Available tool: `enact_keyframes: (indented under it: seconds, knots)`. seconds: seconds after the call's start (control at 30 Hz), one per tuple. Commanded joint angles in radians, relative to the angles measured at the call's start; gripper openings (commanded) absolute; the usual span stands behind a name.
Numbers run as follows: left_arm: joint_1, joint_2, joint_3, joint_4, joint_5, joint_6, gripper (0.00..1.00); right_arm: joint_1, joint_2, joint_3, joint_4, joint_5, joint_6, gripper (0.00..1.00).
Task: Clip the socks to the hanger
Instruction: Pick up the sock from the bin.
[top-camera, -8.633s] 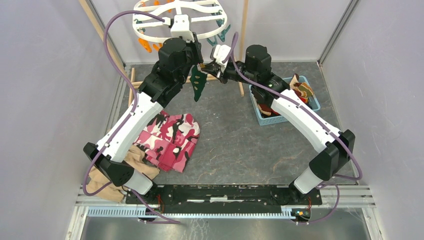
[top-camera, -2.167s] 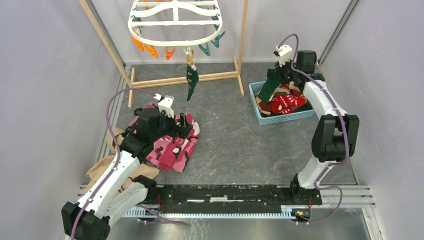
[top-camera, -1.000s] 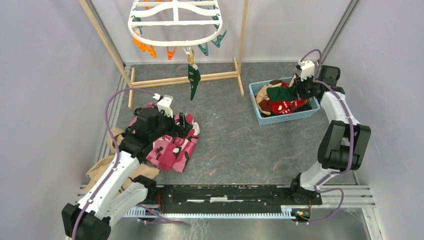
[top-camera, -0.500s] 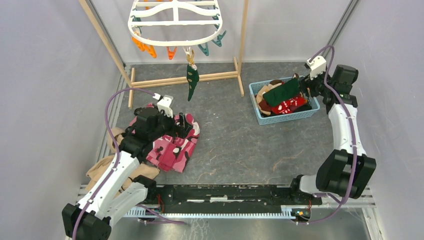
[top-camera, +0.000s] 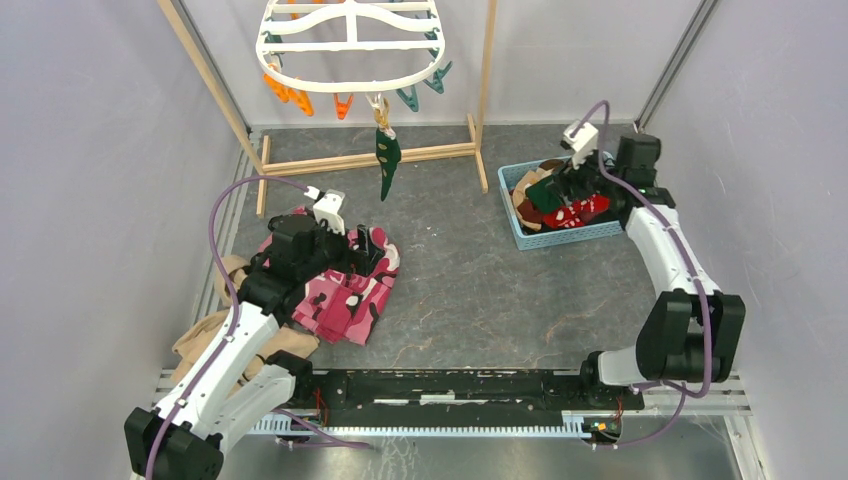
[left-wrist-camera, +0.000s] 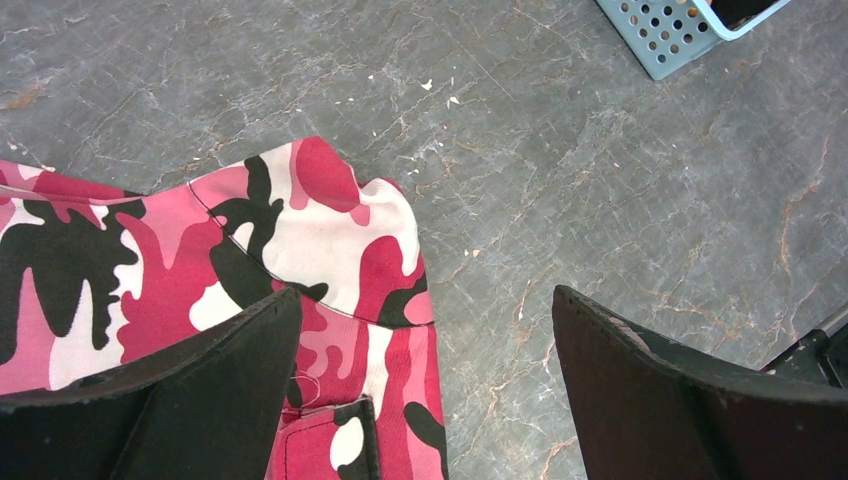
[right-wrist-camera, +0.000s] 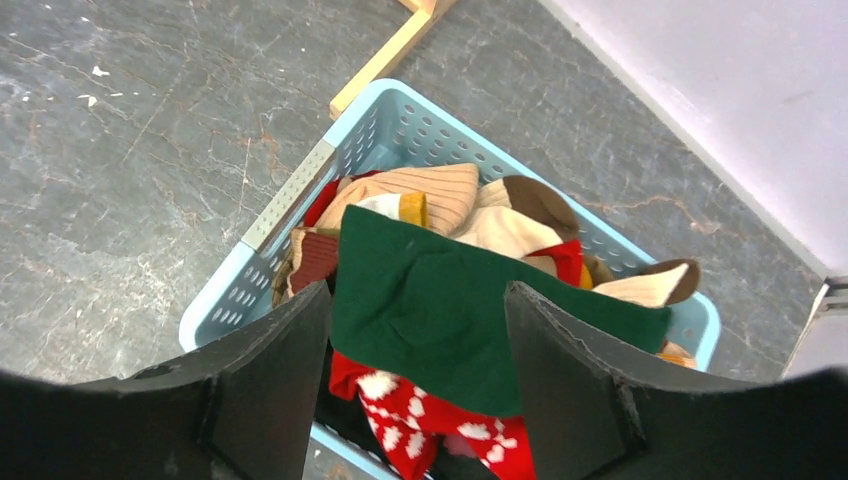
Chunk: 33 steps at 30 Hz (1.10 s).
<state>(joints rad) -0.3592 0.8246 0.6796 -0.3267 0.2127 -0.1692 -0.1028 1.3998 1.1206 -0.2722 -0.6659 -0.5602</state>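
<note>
On white plastic oval hanger (top-camera: 345, 45) we see 1 dark green sock (top-camera: 386, 160) clipped; remaining socks (right-wrist-camera: 430, 200) lie in pale blue plastic basket (right-wrist-camera: 300, 200). R fingers (right-wrist-camera: 270, 380) apart above them, L fingers (left-wrist-camera: 200, 390) apart, empty.

Bright, even, diffuse light with soft faint shadows; crisp overhead view, wrist views slightly soft at foreground jaws.

Pale grey walls (top-camera: 90, 150) are enclosing a dark, marbled grey worktop (top-camera: 480, 280), while a metal rail (top-camera: 450, 425) is running along its near edge.
</note>
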Motion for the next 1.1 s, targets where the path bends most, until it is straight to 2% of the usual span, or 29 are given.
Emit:
enact_keyframes:
  seconds: [0.0,0.23,0.33,0.4,0.5,0.67,0.83,1.07]
  knots:
    - [0.008,-0.005,-0.003,0.036,0.000,-0.004,1.00,0.087,0.042,-0.018,0.101,0.291,0.078,0.70]
    - [0.013,0.003,-0.003,0.037,0.000,-0.006,1.00,0.155,0.121,0.013,0.079,0.418,0.086,0.65]
    - [0.014,0.005,-0.001,0.036,0.002,-0.005,1.00,0.160,0.139,0.016,0.072,0.427,0.079,0.58]
    - [0.014,0.007,-0.001,0.036,0.004,-0.004,1.00,0.161,0.144,0.022,0.064,0.420,0.076,0.49]
    - [0.016,0.007,-0.001,0.037,0.005,-0.005,1.00,0.161,0.134,0.028,0.059,0.423,0.068,0.29]
    - [0.016,0.004,0.000,0.036,0.006,-0.005,1.00,0.158,0.083,0.025,0.066,0.445,0.053,0.14]
    - [0.016,0.005,-0.001,0.037,0.016,-0.005,1.00,0.124,0.001,0.031,0.065,0.427,0.055,0.11]
    - [0.019,0.011,-0.005,0.055,0.084,-0.016,1.00,-0.005,-0.059,0.046,0.038,0.254,0.106,0.14]
